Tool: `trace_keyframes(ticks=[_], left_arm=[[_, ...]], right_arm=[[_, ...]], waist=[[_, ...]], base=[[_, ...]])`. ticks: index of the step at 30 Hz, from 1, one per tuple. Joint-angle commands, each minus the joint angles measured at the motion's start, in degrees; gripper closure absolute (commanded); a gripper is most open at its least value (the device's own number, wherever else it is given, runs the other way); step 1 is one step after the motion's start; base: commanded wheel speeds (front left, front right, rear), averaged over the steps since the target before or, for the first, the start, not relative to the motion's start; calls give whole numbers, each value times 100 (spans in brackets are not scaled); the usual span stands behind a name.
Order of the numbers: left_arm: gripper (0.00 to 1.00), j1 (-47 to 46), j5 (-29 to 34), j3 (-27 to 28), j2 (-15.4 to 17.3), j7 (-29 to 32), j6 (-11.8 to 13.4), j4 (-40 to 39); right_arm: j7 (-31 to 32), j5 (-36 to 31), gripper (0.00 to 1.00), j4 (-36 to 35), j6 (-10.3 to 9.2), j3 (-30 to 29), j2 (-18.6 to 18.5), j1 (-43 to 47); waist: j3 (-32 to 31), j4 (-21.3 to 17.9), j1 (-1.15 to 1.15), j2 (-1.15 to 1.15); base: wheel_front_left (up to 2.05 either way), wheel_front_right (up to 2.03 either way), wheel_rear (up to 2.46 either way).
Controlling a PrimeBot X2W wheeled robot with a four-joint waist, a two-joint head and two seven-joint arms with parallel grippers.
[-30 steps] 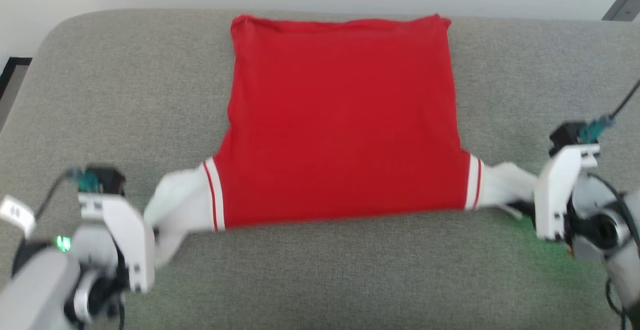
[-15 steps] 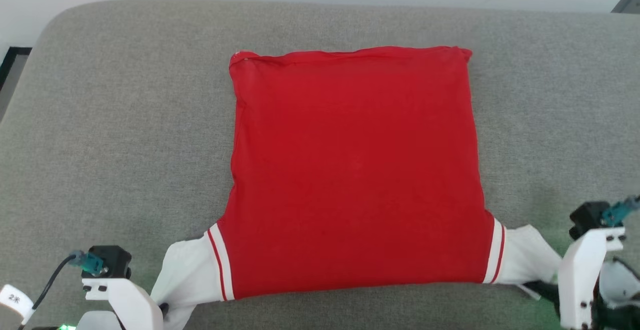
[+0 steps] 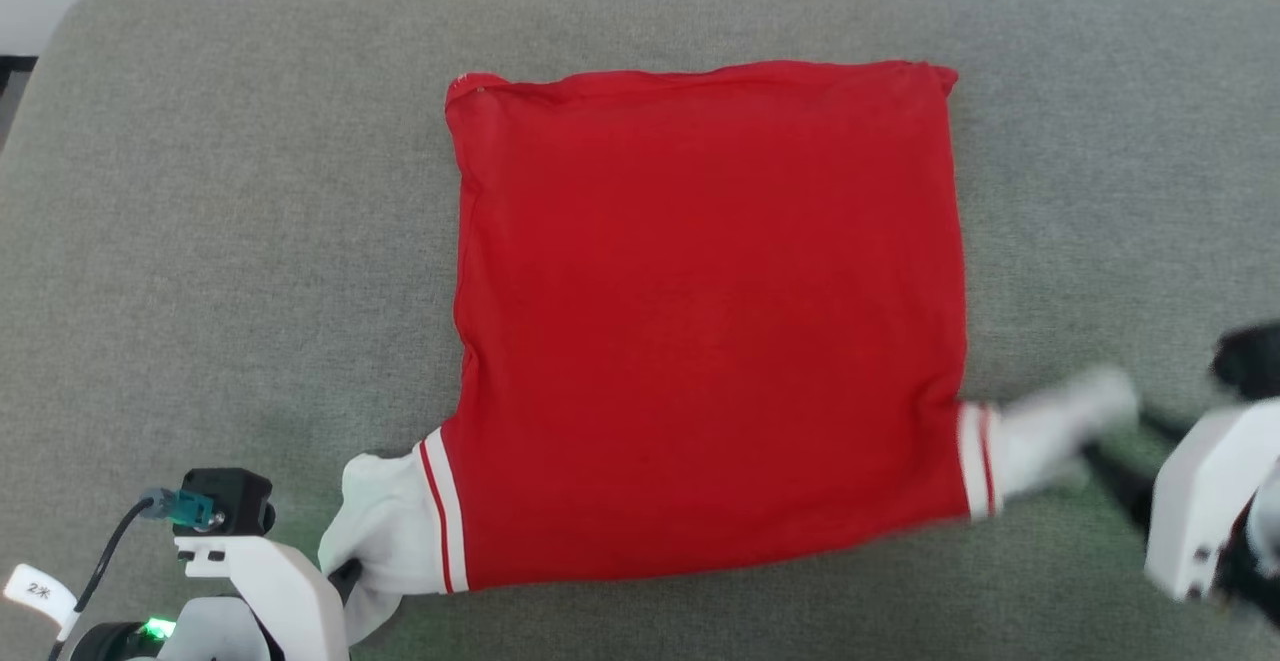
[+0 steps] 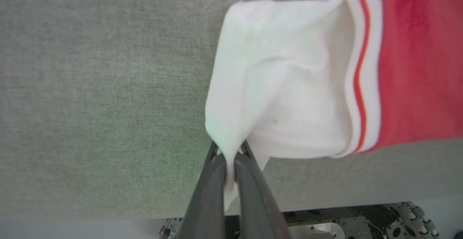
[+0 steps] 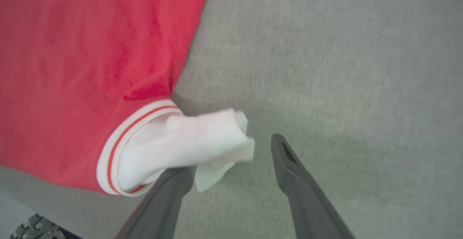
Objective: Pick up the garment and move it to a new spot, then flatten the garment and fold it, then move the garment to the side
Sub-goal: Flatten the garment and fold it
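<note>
The bright red soft garment (image 3: pixel 700 321) lies flat on the grey fabric cushion (image 3: pixel 200 191). The left gripper (image 4: pixel 229 156) pinches its near-left white cuff (image 4: pixel 282 87). The right wrist view shows the right gripper (image 5: pixel 235 156) spread open at the near-right cuff (image 5: pixel 181 137).

1. The garment (image 3: pixel 700 321) is plain bright red.
2. Its cuff bands (image 3: pixel 440 511), at lower left and lower right of the head view, are white with a thin red stripe. The cloth beyond them is plain white.
3. The cushion (image 3: pixel 200 241) is a mottled grey weave.
4. The left gripper (image 4: pixel 230 148) has dark grey fingers, a teal plug (image 3: pixel 190 509) and a green light (image 3: pixel 155 628).
</note>
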Motion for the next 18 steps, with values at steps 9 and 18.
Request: trace_keyframes(ticks=[9, 18], left_arm=[[100, -376, 152, -105, -203, -112, -157, 37], [100, -950, 311, -417, -544, -55, -453, 243]], right_arm=[[-1367, -772, 0, 19, 0, -82, 91, -1634], [-1716, -971, 0, 2015, 0, 334, -194, -3403]], waist=[[374, 239, 0, 0], [744, 775, 0, 0]], base=[[0, 0, 0], [0, 0, 0]])
